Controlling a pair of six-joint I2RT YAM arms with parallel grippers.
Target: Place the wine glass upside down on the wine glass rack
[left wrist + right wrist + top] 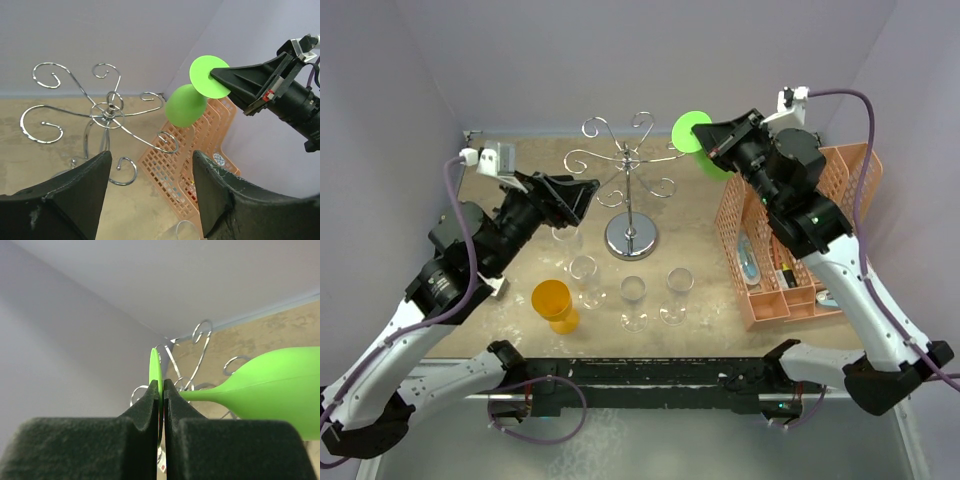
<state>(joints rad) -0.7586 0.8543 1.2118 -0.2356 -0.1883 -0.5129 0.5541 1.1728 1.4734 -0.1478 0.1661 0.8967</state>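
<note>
A green wine glass hangs tilted, foot up and bowl down, just right of the silver wire rack. My right gripper is shut on the rim of its flat foot; the bowl shows to the right of my fingers. The rack's scroll arms spread from a central post on a round chrome base. The bowl is beside the rack's right arms; I cannot tell whether they touch. My left gripper is open and empty, left of the rack.
An orange lattice organiser with small items stands at the right. Three clear glasses and an orange tumbler stand in front of the rack. Another clear glass is below my left gripper. Walls close off the back and sides.
</note>
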